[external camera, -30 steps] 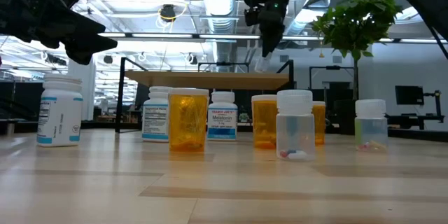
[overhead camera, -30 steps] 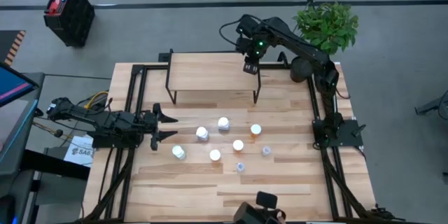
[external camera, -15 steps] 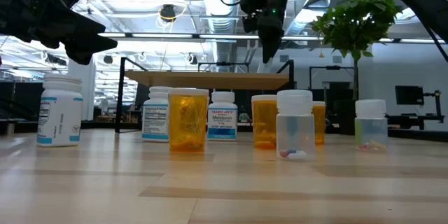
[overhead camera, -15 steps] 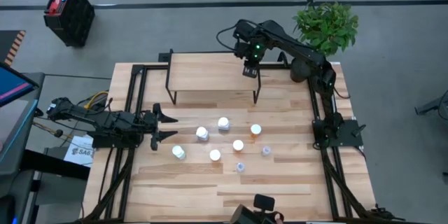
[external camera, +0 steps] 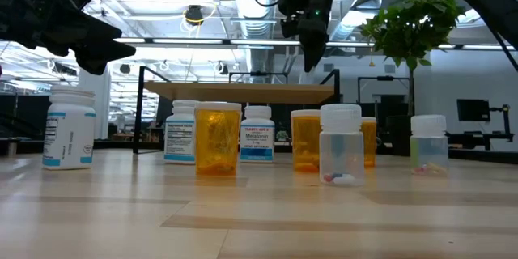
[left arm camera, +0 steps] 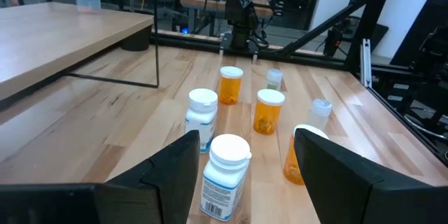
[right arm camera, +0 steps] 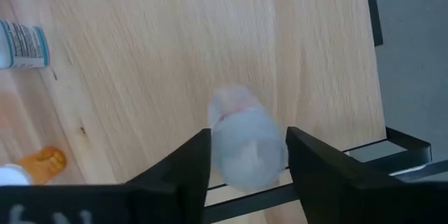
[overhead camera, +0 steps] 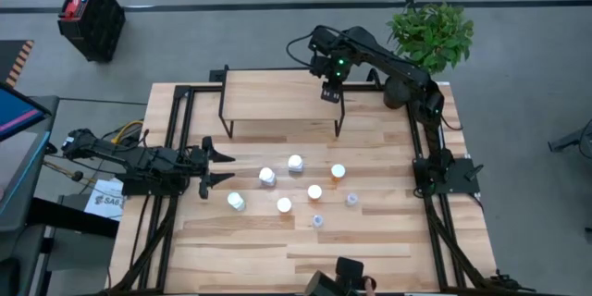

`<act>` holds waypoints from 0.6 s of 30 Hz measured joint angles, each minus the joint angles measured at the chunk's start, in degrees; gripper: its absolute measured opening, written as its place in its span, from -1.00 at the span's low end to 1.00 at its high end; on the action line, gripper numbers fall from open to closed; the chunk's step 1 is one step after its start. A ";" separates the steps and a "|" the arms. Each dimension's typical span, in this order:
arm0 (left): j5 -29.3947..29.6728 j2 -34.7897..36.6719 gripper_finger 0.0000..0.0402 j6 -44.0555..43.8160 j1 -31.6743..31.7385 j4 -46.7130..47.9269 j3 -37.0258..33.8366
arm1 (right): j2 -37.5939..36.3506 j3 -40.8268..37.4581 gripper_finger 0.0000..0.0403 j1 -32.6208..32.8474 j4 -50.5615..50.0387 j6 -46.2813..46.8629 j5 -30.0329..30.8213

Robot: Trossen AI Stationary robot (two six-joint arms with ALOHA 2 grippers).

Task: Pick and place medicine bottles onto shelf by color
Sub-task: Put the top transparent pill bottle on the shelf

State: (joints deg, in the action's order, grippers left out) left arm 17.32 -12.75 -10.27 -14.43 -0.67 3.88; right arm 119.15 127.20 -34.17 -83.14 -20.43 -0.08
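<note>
From overhead I see my right gripper [overhead camera: 331, 95] poised over the right-hand end of the shelf [overhead camera: 268, 94], a low wooden riser on black legs at the far side of the table [overhead camera: 370, 240]. My left gripper [overhead camera: 218, 163] waits at the left side of the table with its fingers spread and empty, pointing toward the medicine bottles [overhead camera: 294, 189] clustered on the table in front of the shelf. Eight caps show there, all well apart from the right gripper.

At table height, the bottles stand upright in a loose row: white, orange and clear ones. The right gripper [external camera: 310, 55] hangs above the shelf [external camera: 243, 92] behind them; I cannot make out what lies between its fingers from here.

The left wrist camera looks past the parted dark fingers [left arm camera: 348, 179] at the nearest white bottle [left arm camera: 225, 176], just ahead and standing between them, with more bottles beyond.

The right wrist camera looks straight down: a clear bottle [right arm camera: 245, 143] stands on the shelf top [right arm camera: 175, 49] near its edge, upright, so its long axis runs straight up toward the gripper. The right gripper [right arm camera: 248, 155] brackets it, fingers [right arm camera: 312, 164] on either side, and I cannot tell whether they press it or have let go. I judge this the release; the next move is a straight lift, since any sideways drift could knock the bottle off that edge.
</note>
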 joint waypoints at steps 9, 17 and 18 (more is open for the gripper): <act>0.00 0.00 0.10 -0.02 0.00 0.02 0.00 | 0.02 2.48 0.16 0.12 0.06 0.06 0.19; 0.00 0.01 0.10 -0.02 0.00 0.24 0.00 | -2.91 6.54 0.16 1.80 -5.10 6.00 0.31; 0.00 0.00 0.10 -0.01 0.00 0.37 0.00 | -3.39 6.56 0.16 2.35 -6.19 7.50 0.33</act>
State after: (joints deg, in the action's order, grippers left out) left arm 17.32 -12.75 -10.28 -14.43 -0.29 3.88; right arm 115.76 133.75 -31.82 -89.33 -12.92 0.25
